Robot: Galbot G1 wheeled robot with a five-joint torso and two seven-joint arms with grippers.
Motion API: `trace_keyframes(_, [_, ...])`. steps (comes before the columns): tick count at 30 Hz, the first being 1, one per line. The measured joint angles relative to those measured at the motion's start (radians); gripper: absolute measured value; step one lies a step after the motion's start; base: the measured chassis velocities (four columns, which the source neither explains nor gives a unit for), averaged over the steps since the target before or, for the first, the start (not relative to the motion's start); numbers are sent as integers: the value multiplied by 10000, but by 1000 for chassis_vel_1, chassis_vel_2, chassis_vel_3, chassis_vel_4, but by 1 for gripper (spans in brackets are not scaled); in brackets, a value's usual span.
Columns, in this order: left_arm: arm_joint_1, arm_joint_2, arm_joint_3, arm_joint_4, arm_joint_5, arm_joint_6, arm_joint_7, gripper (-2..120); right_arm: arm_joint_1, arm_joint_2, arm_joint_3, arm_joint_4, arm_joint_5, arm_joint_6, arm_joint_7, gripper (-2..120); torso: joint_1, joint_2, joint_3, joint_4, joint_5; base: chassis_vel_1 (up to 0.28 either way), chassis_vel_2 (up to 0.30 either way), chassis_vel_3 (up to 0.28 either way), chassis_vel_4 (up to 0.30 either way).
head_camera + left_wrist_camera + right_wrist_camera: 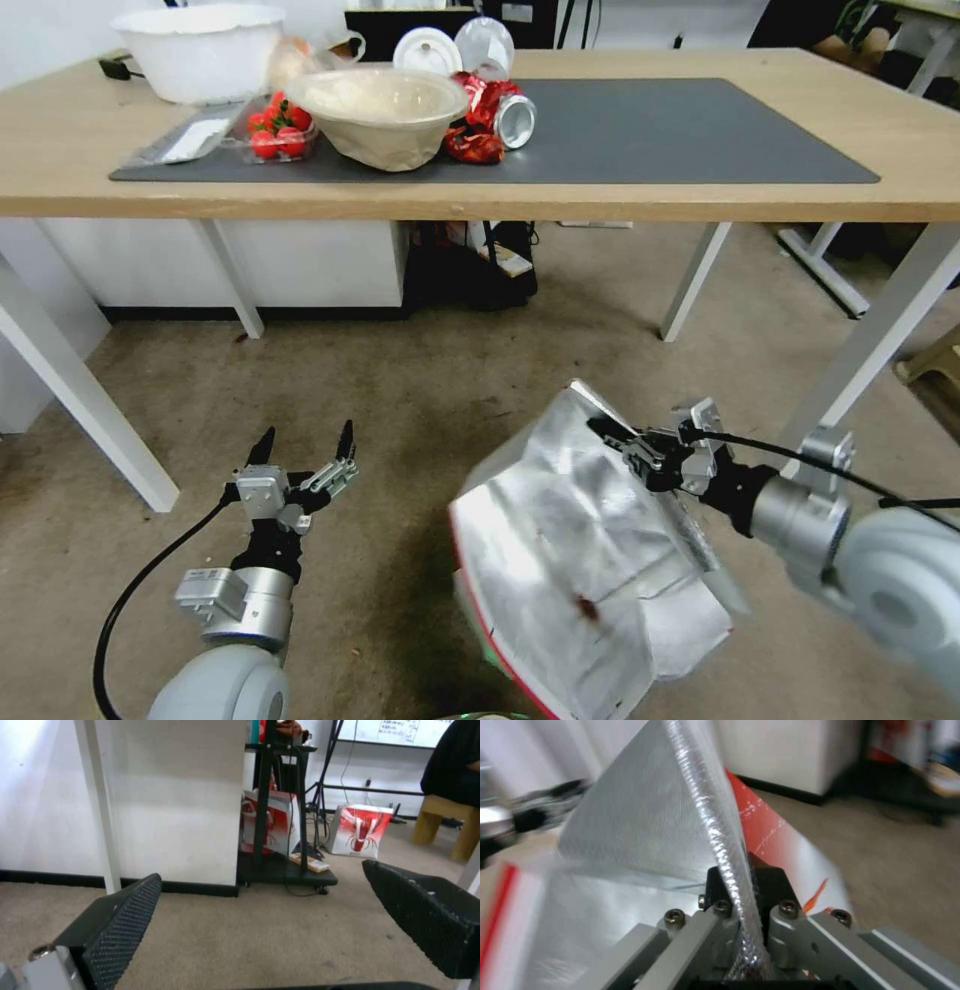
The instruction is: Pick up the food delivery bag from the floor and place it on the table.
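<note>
Right gripper (615,435): pinching the foil rim of the food delivery bag (575,560), which you hold low over the floor (400,400). Left gripper (305,450): spread, idle. Outstanding: raise bag onto the table (650,205).

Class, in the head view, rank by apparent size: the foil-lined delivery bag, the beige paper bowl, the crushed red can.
1. Foil-lined delivery bag, though nearest the camera.
2. Beige paper bowl.
3. Crushed red can.
</note>
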Motion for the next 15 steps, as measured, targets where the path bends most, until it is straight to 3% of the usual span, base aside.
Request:
trace_keyframes(1, [1,-7,0,-2,-1,-3,-1,100,146,-635,21,-309,126,396,-806,0,0,0,0,-1,-1,0,0,0,0])
trace_keyframes(4, [1,-9,-4,-12,-3,-3,-4,100,239,-1234,66,-587,192,824,-1562,0,1,0,0,-2,0,0,0,0,0])
trace_keyframes(6, [-11,-13,-13,-19,-5,-1,-6,100,466,-2088,158,-1174,583,1714,-3078,0,1,0,0,-2,-3,0,0,0,0])
trace_keyframes(7, [-11,-13,-13,-19,-5,-1,-6,100,466,-2088,158,-1174,583,1714,-3078,0,1,0,0,-2,-3,0,0,0,0])
trace_keyframes(9, [-16,-18,-16,-21,-6,7,-7,100,909,-2565,179,-1593,1128,2005,-4374,0,1,0,1,-2,-1,0,0,0,0])
trace_keyframes(15, [-18,-8,-34,-22,-42,11,-7,100,1493,-3127,195,-1763,1889,1915,-5027,0,1,0,1,-1,-3,0,0,0,0])
